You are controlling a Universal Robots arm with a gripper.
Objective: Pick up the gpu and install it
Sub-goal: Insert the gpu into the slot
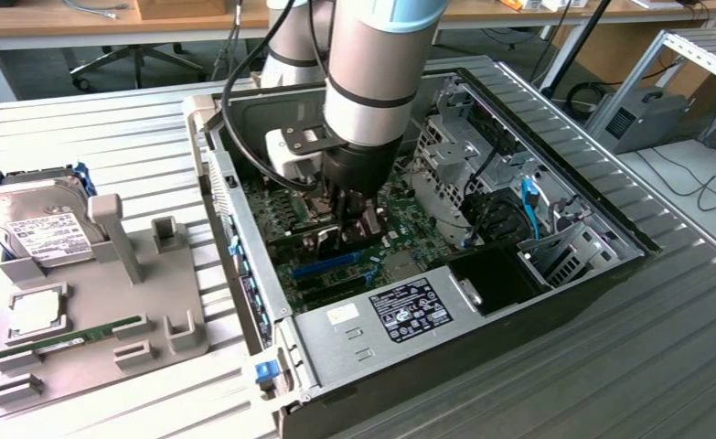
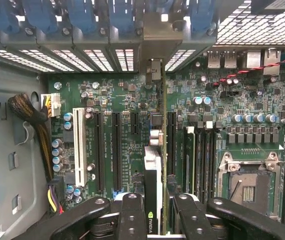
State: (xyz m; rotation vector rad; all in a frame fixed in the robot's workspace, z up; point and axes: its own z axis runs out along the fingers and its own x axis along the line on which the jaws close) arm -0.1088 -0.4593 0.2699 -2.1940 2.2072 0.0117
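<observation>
The gpu (image 2: 154, 170) is seen edge-on in the wrist view as a thin dark card. Its silver end bracket (image 2: 152, 70) reaches the case's rear slot openings. It stands upright over the green motherboard (image 2: 222, 100), in line with the long black expansion slots. My gripper (image 2: 155, 222) is shut on the card, with one black finger (image 2: 132, 215) on each side. In the exterior view my gripper (image 1: 351, 224) is deep inside the open computer case (image 1: 370, 338), with the gpu (image 1: 315, 242) low over the board.
A white slot (image 2: 78, 145), a braided cable bundle (image 2: 32, 125) and an empty CPU socket (image 2: 247, 180) flank the card. Outside the case, a grey fixture (image 1: 150, 302) holds a hard drive (image 1: 40, 229), a chip (image 1: 38, 313) and a green memory stick (image 1: 71, 337).
</observation>
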